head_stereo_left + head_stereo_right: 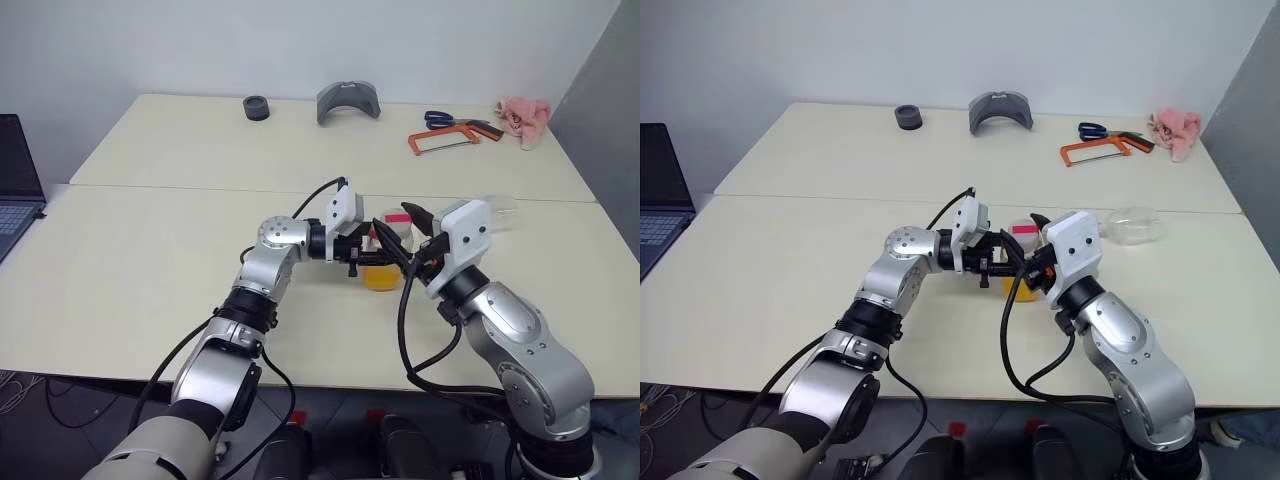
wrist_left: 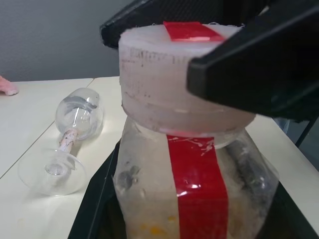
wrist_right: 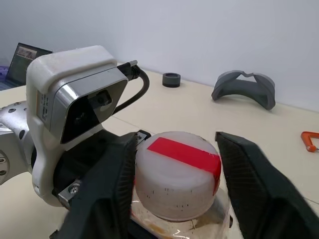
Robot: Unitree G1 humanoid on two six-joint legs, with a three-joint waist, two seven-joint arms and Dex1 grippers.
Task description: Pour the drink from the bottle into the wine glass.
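The bottle [image 2: 194, 189] is a clear squarish bottle with a vertical red strip. It stands upright above the table's front half, and my left gripper [image 1: 368, 258] is shut on its body from the side. The orange-yellow drink [image 1: 381, 277] sits low in the bottle. My right gripper [image 3: 177, 147] reaches in from the right, with one black finger against each side of the white, red-marked cap [image 3: 177, 174]. The wine glass [image 1: 1135, 225] lies on its side on the table, just beyond and to the right of the bottle, and looks empty.
A laptop [image 1: 15, 185] sits at the far left edge. Along the back of the table are a black ring [image 1: 256, 107], a grey curved piece [image 1: 348, 102], an orange hacksaw [image 1: 445, 140] with blue scissors [image 1: 445, 120], and a pink cloth [image 1: 525, 118].
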